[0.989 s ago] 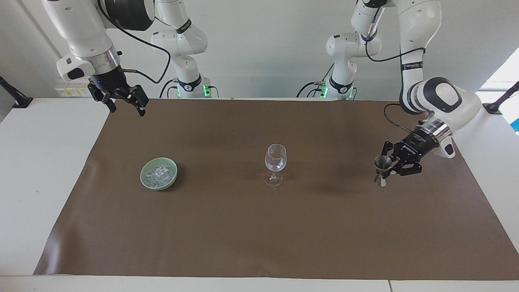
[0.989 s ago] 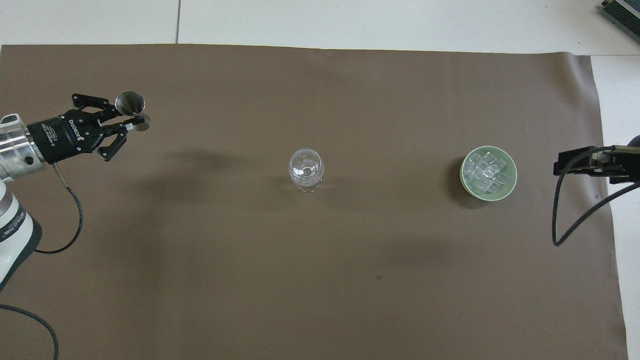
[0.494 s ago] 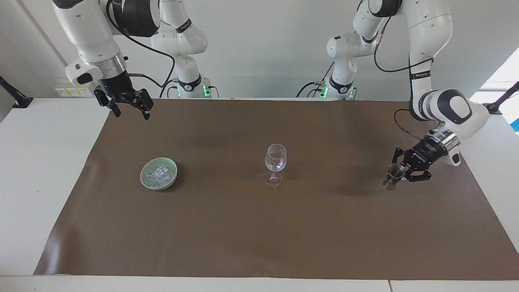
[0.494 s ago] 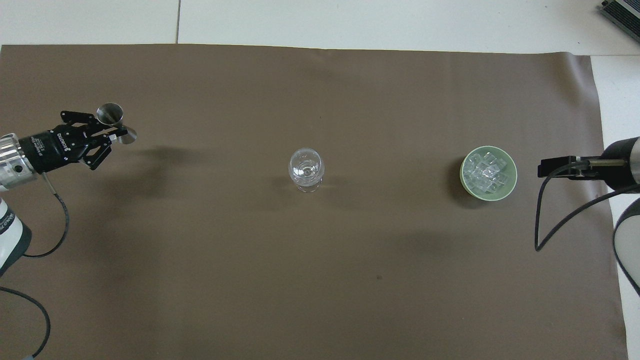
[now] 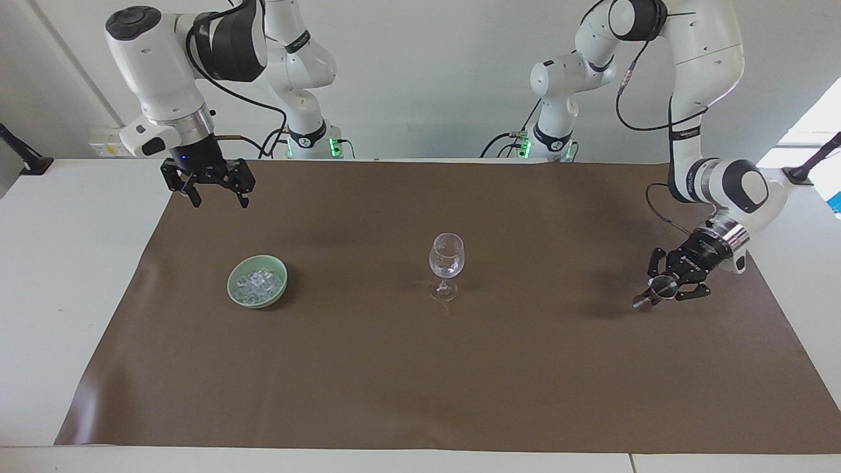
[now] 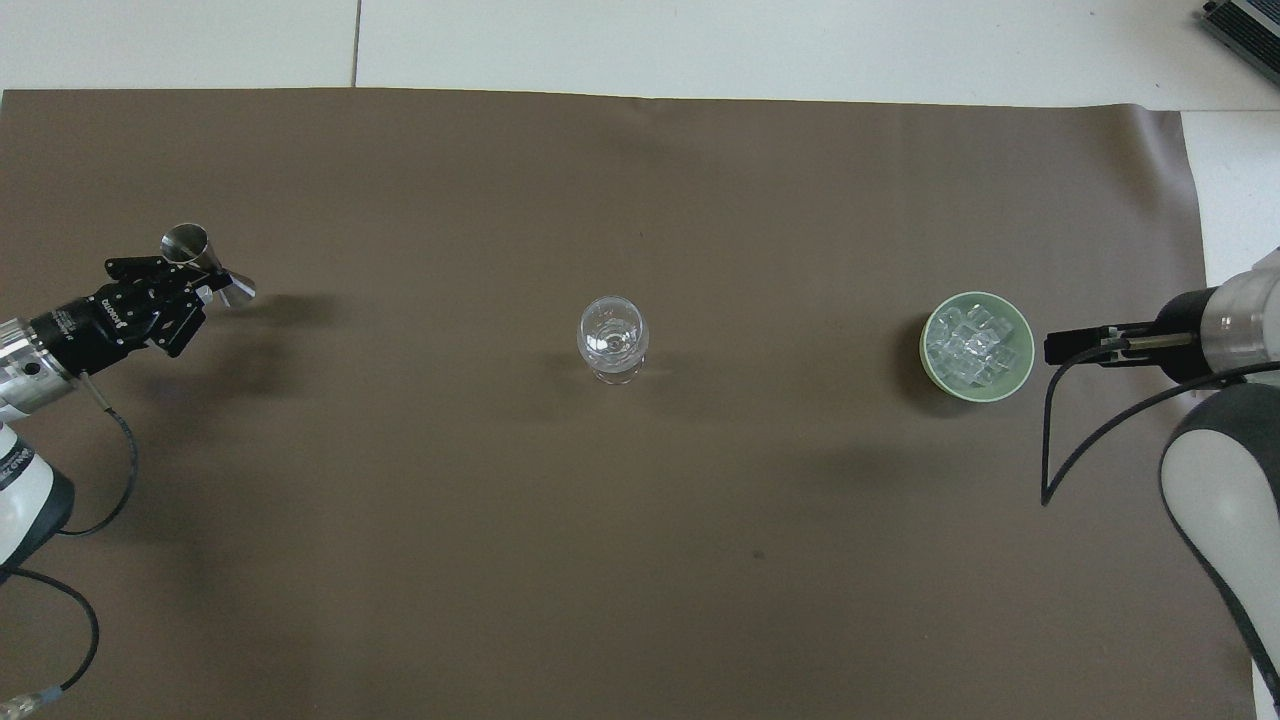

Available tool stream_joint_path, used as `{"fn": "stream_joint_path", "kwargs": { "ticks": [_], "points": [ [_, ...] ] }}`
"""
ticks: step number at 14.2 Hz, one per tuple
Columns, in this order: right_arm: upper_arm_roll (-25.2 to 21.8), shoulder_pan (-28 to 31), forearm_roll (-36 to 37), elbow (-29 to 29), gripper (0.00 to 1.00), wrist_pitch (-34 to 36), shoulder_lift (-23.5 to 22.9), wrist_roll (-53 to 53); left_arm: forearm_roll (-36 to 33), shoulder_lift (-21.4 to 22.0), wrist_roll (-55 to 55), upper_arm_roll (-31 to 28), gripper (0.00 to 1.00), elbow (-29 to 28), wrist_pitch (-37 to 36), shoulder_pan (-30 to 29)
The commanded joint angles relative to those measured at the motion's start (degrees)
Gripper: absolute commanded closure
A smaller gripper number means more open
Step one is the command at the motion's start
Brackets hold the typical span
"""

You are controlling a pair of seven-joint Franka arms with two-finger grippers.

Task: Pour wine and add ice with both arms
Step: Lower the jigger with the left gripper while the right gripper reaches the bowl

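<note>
A clear stemmed glass (image 5: pixel 447 256) (image 6: pixel 612 335) stands upright at the middle of the brown mat. Toward the right arm's end sits a pale green bowl (image 5: pixel 231 286) (image 6: pixel 925 350) with a heap of ice (image 5: pixel 260 281) (image 6: pixel 972 345) in it. My left gripper (image 5: pixel 663 288) (image 6: pixel 205 280) is shut on a small metal jigger (image 5: pixel 645 300) (image 6: pixel 185 243), tilted low over the mat at the left arm's end. My right gripper (image 5: pixel 220 197) hangs open and empty over the mat, just beside the bowl. No wine is in view.
The brown mat (image 5: pixel 420 381) (image 6: pixel 640 560) covers most of the white table. The right arm's wrist and black cable (image 6: pixel 1090 430) show beside the bowl in the overhead view.
The left gripper has carried the jigger toward the left arm's end and lower, tipping it further. The right gripper has come down and moved a little toward the table's middle, staying open.
</note>
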State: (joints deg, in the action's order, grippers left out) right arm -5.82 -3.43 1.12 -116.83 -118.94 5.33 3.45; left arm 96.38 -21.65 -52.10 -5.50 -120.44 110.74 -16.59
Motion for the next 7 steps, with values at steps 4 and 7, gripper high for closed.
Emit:
{"fn": "stream_joint_path", "kwargs": {
  "ticks": [4, 7],
  "points": [
    [0.3, 0.2, -0.9, -4.5, 0.00, -8.9, -4.7, 4.6, 2.4, 1.1, 5.3, 0.4, 1.00, -2.9, -2.2, -0.2],
    [0.3, -0.2, -0.9, -6.0, 0.00, -13.6, -6.4, 4.6, 2.3, 1.3, 8.6, 0.4, 1.00, -4.5, -2.8, 0.2]
  ]
}}
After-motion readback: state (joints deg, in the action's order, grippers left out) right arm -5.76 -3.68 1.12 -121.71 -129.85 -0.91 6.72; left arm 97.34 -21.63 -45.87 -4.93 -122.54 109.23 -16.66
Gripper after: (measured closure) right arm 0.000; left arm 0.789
